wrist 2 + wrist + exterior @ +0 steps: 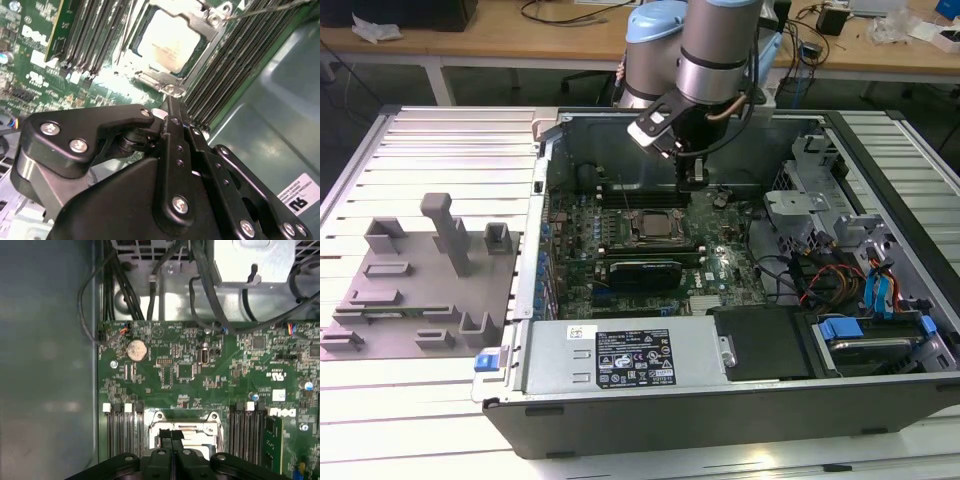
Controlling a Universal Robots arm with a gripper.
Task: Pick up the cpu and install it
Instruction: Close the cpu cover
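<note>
Open air above cpu (167, 42), memory slot rows (240, 70) flanking it, case wall (270, 125) beside one row

Metal and plastic are catching the light.
The cpu (167, 40) is showing a smooth, pale silvery metal top inside a shiny metal frame (159, 84); the gripper (172, 107) is looking matt black, its screws (79, 145) gleaming as bright steel; the circuit board (190, 375) is shining glossy green; the tray (420, 300) is lying dull grey plastic on a ribbed, pale metal table (450, 140).
</note>
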